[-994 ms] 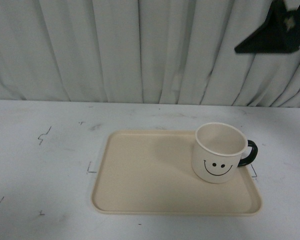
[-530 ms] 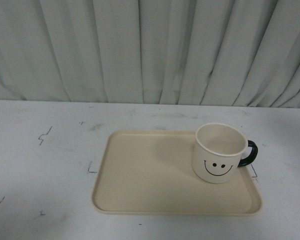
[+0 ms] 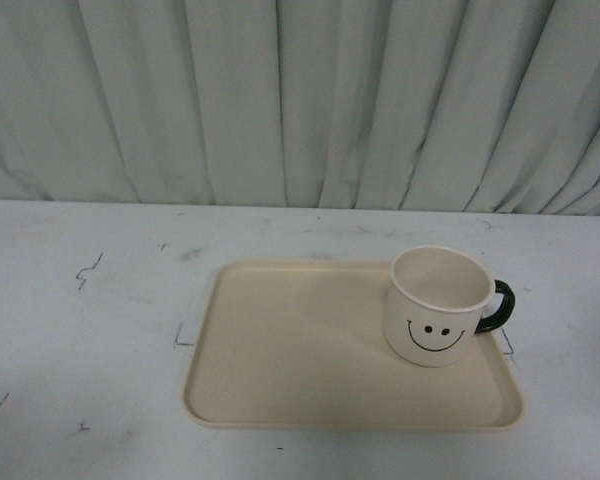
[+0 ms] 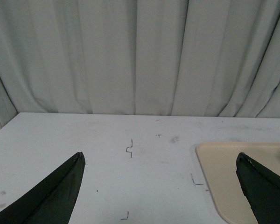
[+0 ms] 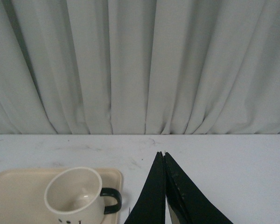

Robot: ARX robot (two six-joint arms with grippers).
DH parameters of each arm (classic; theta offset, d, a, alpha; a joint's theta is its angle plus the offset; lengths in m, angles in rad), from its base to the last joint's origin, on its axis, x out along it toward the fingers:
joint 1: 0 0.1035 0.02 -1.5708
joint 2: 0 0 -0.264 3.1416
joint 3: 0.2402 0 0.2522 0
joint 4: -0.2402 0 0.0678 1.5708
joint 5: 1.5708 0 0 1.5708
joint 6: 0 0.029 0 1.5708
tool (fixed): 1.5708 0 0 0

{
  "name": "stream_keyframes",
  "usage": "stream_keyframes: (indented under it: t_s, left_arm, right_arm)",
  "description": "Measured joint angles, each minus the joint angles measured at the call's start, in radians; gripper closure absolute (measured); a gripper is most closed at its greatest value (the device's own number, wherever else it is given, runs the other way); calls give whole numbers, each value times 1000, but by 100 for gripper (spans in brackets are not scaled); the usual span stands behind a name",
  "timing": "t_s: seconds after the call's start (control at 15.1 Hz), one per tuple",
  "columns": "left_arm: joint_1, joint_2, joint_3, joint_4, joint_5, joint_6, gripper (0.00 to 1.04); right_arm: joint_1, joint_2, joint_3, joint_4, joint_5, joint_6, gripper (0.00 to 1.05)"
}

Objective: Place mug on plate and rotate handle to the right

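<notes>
Sitting on plate (image 3: 280, 350), mug (image 3: 437, 305) apart from right fingers (image 5: 164, 156), clenched; left fingers (image 4: 159, 163) spread.

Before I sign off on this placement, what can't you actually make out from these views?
- Cream smiley-face mug: its base contact on the beige rectangular tray is hidden by its own body, front view.
- Mug's face cut off by the picture edge, right wrist view.
- Both arms out of the front view.

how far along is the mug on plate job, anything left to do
It looks finished. The mug stands upright on the plate, near its far right corner, and the handle points right, past the plate's edge. Nothing is in hand: the left end effector is open over bare table, and the right end effector is shut, empty, beside the mug. Nothing visible remains.
</notes>
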Motion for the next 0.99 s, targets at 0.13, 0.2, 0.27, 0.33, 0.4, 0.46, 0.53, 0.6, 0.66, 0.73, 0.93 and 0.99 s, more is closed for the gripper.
stream_keyframes:
  t_s: [0.13,0.2,0.27,0.33,0.4,0.46,0.53,0.6,0.66,0.73,0.93,0.99]
  left_arm:
    - [0,0,0,0,0,0,7]
    - [0,0,0,0,0,0,7]
    - [0,0,0,0,0,0,7]
    - [0,0,0,0,0,0,7]
    - [0,0,0,0,0,0,7]
    - [0,0,0,0,0,0,7]
    - [0,0,0,0,0,0,7]
    - [0,0,0,0,0,0,7]
    - [0,0,0,0,0,0,7]
    - [0,0,0,0,0,0,7]
    - [0,0,0,0,0,0,7]
    - [0,0,0,0,0,0,7]
  right_arm:
    - [0,-66,-62,-16,0,0,103]
    - [0,-104,-84,-26,0,0,103]
    - [0,-134,-100,-40,0,0,103]
    - [0,-168,-119,-59,0,0,103]
    - [0,-198,-133,-76,0,0,103]
    - [0,-235,-148,-97,0,0,103]
    - [0,-276,-162,-123,0,0,103]
    - [0,-309,-173,-145,0,0,103]
    - [0,-343,-181,-172,0,0,103]
    - [0,-372,-187,-192,0,0,103]
    - [0,-433,-220,-213,0,0,103]
    - [0,-475,-220,-244,0,0,103]
